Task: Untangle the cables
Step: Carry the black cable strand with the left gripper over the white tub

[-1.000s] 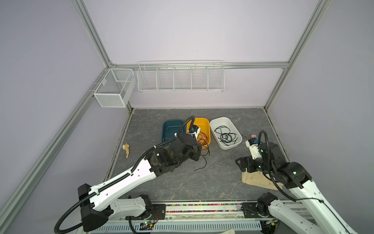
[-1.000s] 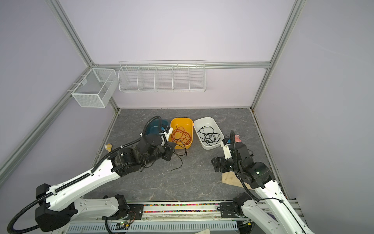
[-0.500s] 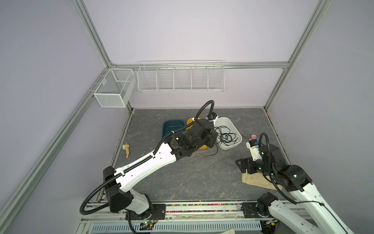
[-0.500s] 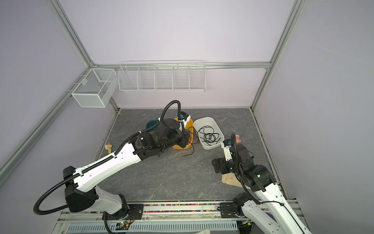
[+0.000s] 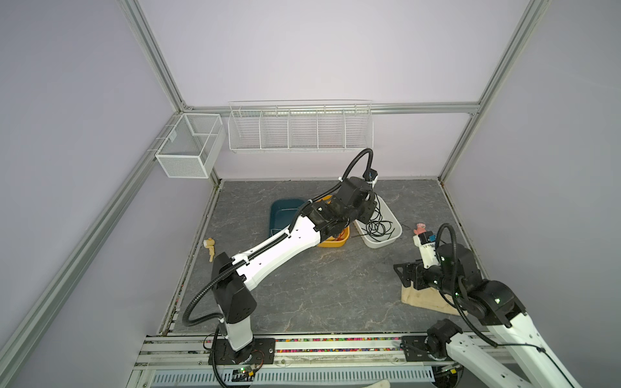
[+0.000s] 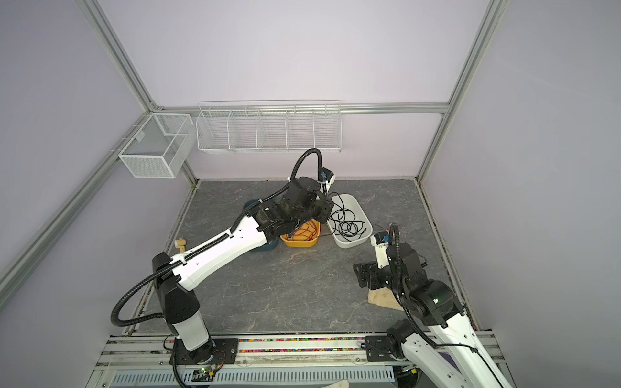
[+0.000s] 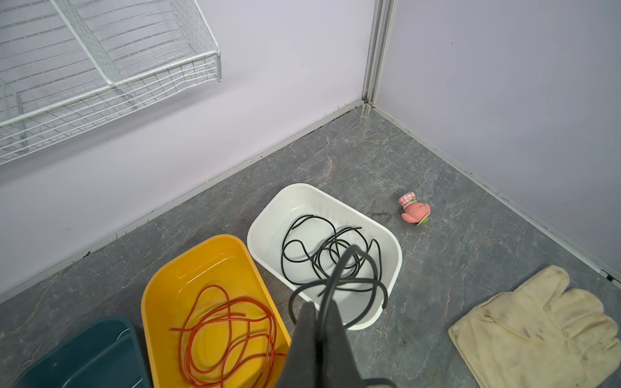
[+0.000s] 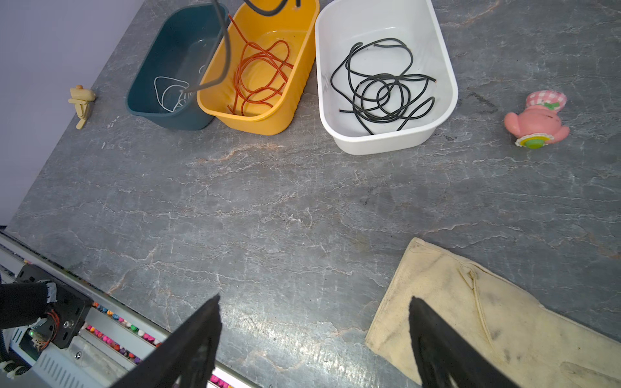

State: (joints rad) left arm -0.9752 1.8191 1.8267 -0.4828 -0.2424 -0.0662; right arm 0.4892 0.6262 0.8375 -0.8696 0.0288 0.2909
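My left gripper (image 7: pixel 319 307) is shut on a black cable (image 7: pixel 339 285), whose loops hang over the white bin (image 7: pixel 399 255). In both top views this gripper (image 5: pixel 368 211) (image 6: pixel 324 215) reaches across to the white bin (image 5: pixel 379 243). More black cable (image 8: pixel 379 90) lies coiled inside that bin. The yellow bin holds a red-orange cable (image 8: pixel 262 77). A thin white cable (image 8: pixel 168 95) lies in the teal bin (image 8: pixel 161 50). My right gripper (image 8: pixel 314 299) is open and holds nothing, low over the table's front right.
A cream glove (image 8: pixel 470 302) lies beside the right gripper. A pink toy (image 8: pixel 537 121) sits right of the white bin, and a small wooden figure (image 8: pixel 81 104) left of the teal bin. Wire baskets (image 5: pixel 299 129) hang on the back wall.
The left arm has swung right from the teal and yellow bins towards the white bin, carrying the black cable. The right arm has moved only slightly.
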